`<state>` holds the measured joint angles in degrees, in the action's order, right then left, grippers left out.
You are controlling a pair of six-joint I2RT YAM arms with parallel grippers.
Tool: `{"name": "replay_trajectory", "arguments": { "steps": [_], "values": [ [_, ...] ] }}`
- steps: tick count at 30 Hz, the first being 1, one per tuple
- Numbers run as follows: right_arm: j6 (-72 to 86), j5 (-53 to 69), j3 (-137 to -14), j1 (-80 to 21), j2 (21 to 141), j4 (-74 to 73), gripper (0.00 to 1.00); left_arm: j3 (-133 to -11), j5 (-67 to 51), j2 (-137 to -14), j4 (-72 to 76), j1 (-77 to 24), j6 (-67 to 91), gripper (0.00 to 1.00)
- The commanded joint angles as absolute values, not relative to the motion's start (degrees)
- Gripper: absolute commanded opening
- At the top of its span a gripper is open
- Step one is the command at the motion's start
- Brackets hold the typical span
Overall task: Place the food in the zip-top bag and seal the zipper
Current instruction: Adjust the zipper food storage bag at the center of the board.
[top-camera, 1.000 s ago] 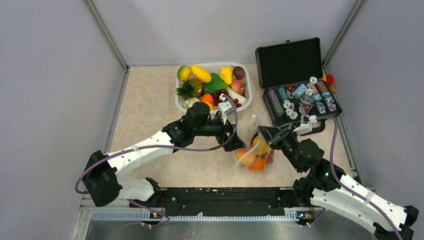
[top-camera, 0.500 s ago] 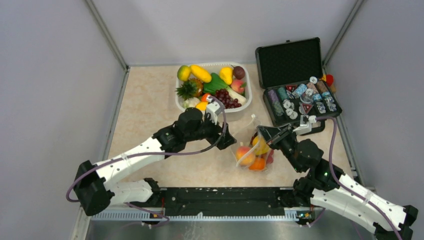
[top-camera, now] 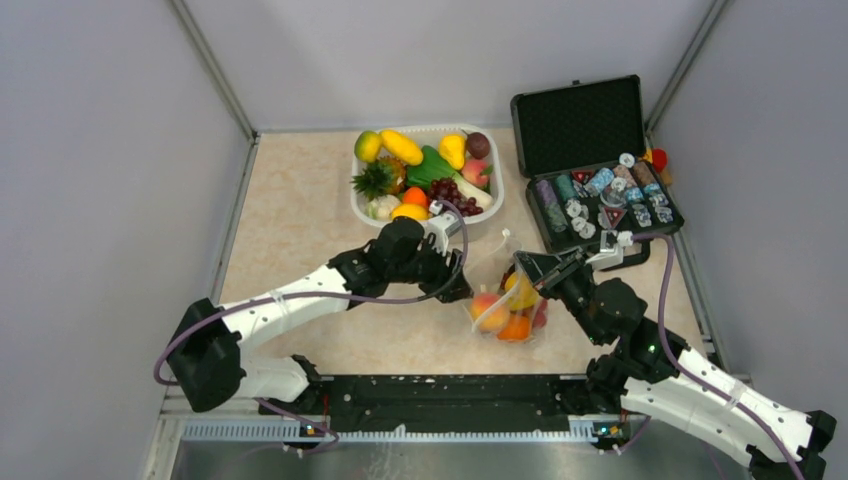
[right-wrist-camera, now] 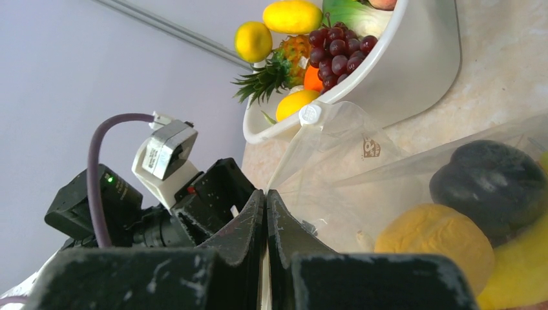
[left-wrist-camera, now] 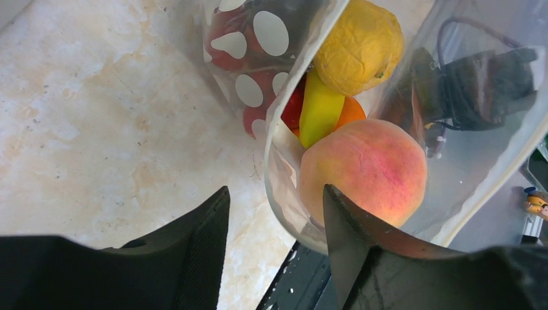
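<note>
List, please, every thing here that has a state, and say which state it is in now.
zip-top bag, standing, mouth open, fruit inside
left gripper, open, bag's rim between its jaws
right gripper, shut on the bag's edge
black case, lid open, chips inside
white tub, holding fruit
</note>
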<state>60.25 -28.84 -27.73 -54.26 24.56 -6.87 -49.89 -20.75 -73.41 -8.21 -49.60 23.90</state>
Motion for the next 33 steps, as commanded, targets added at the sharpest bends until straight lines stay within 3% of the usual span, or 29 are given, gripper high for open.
{"name": "replay_trajectory", "arguments": {
  "steps": [1, 6, 9, 10, 14, 18, 22, 25, 29, 33],
  "values": [
    [60.25, -29.19, -27.95, -54.58, 24.62, -4.60, 0.00, -53.08, -22.75, -76.34, -7.29, -49.75, 23.61, 0.54],
    [60.02, -29.28, -28.37, -54.59, 24.63, -4.95, 0.00, -54.02, -24.96, -77.39, -6.07, -49.75, 23.31, 0.33],
    [59.94, -29.27, -28.31, -54.58, 24.80, -4.78, 0.00, -55.08, -24.07, -76.90, -7.57, -49.74, 20.72, 0.04],
    [59.88, -29.27, -28.33, -54.59, 24.87, -4.79, 0.00, -55.57, -23.86, -76.60, -8.24, -49.75, 19.79, 0.00],
    [58.04, -28.86, -28.55, -54.59, 25.56, -3.35, 0.01, -57.72, -23.23, -75.13, -10.35, -49.70, 15.58, 0.00],
    [50.24, -26.37, -30.40, -54.63, 26.36, -0.89, 0.18, -60.17, -20.26, -73.47, -13.99, -49.66, 10.46, 0.00],
    [36.51, -22.74, -36.53, -54.59, 28.15, -3.53, 0.52, -61.56, -18.03, -72.61, -16.28, -49.50, 5.31, 0.00],
    [27.93, -18.70, -42.96, -54.59, 30.11, -6.86, 0.69, -62.73, -18.78, -72.45, -18.09, -49.33, 1.82, 0.00],
    [19.81, -18.20, -50.14, -54.59, 33.35, -13.54, 0.71, -65.10, -20.63, -72.35, -20.81, -49.31, -4.52, 0.00],
    [14.48, -26.32, -53.27, -54.37, 35.47, -18.20, 0.68, -68.03, -18.87, -71.06, -25.37, -48.74, -12.21, 0.00]
  ]
}}
